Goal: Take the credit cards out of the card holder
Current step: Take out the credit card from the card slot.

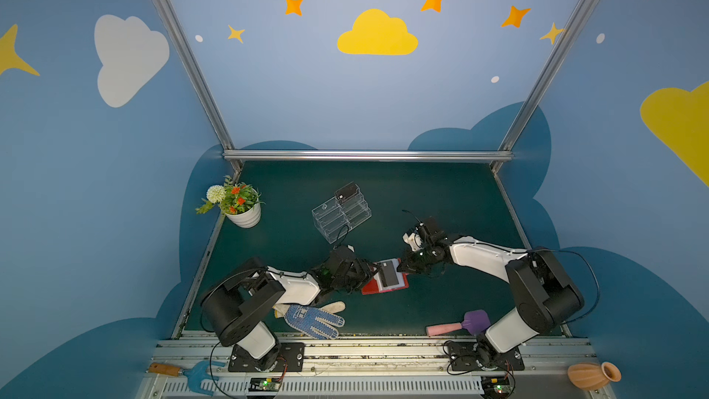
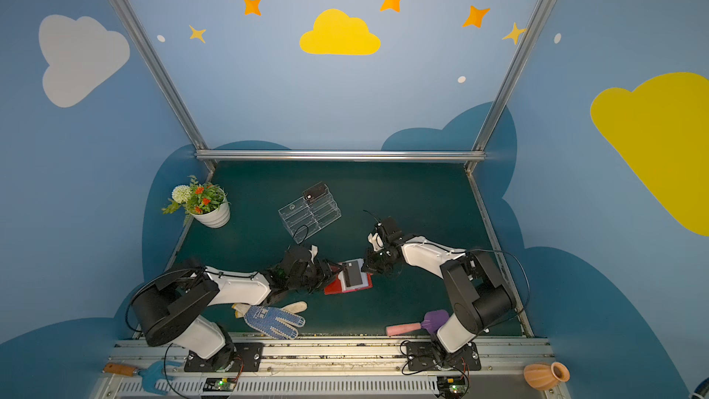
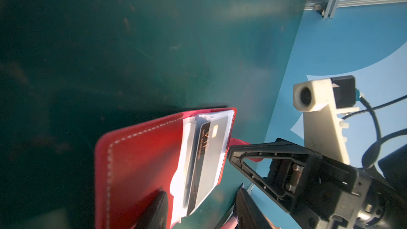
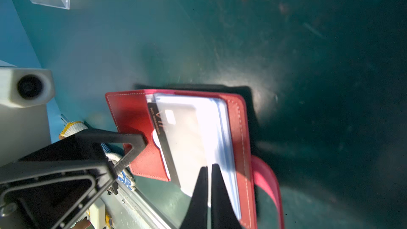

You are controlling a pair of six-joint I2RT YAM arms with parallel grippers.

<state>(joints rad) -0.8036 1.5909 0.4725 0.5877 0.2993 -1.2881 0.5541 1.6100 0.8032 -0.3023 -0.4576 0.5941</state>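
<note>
Green mat [image 1: 441, 193], blue cloud-painted walls. In both top views the wallet [image 1: 369, 289] lies open toward six o'clock of the mat's middle, with a dark card [image 1: 389, 277] showing in its top sleeve. Another card [image 1: 344, 191] sits in the clear stand [image 1: 341, 220] at the wallet's eleven o'clock.

The left gripper [image 3: 200, 197] comes in from the wallet's nine o'clock with jaws apart. One finger [image 3: 157, 208] rests on the red cover and its mate is off the wallet, over the mat. The right gripper [image 4: 209, 171] reaches in from two o'clock with jaws together at a long side of the sleeves [image 4: 211, 124]. Whether they pinch the card, only plastic, or nothing, I cannot tell.

The step in hand looks like drawing that card out. Its dark edge shows bare along one long side, beside a rounded notch [image 4: 155, 138], and I judge that to be the sleeve's mouth.

- **Grip:** the pinch should catch the card itself, not the slippery plastic.
- **Pull:** it should run flat and slow toward the mouth, never across a sealed seam.
- **Hold-down:** the left finger should press the cover so the wallet neither slides nor lifts.
- **Check:** if the whole page rises with the pull, plastic was likely caught, so release and retake.
</note>
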